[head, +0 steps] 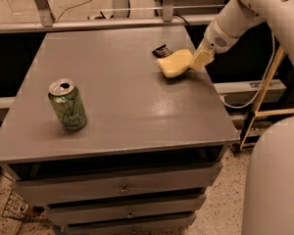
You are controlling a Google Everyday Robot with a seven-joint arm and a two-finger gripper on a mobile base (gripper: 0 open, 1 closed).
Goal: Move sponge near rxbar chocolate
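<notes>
Placement stage, by the look of it: sponge (172, 63) sat at abt 2 o'clock on the table (127, 82), low over the top or just resting on it (couldn't tell which). Its far corner was just beside, maybe touching, the rxbar chocolate (161, 50), which lay flat at the sponge's 11 o'clock. End effector (198, 61) was at the sponge's 3 o'clock end, cream fingers opening at that edge, so it was releasing the sponge. White arm (235, 18) came in from 1 o'clock, past the table's right side.

Judgement: "near" looked as good as met, so transport was prob. done. Next move called for settling the sponge flat if it wasn't already, then finishing letting go and backing off toward 3 o'clock or straight up. Care needed: foam is soft and could cling or spring when let go. A sideways pull might drag it away from the bar, or nudge the light bar toward the far edge at 12 o'clock.

Other things: green soda can (67, 105), upright w/ tab open, at 8 o'clock on the table. It was well apart from both task items and from the arm's path, so no obstacle. Drawers (122, 187) below the table front, shut. Nothing stood btwn sponge and bar.
</notes>
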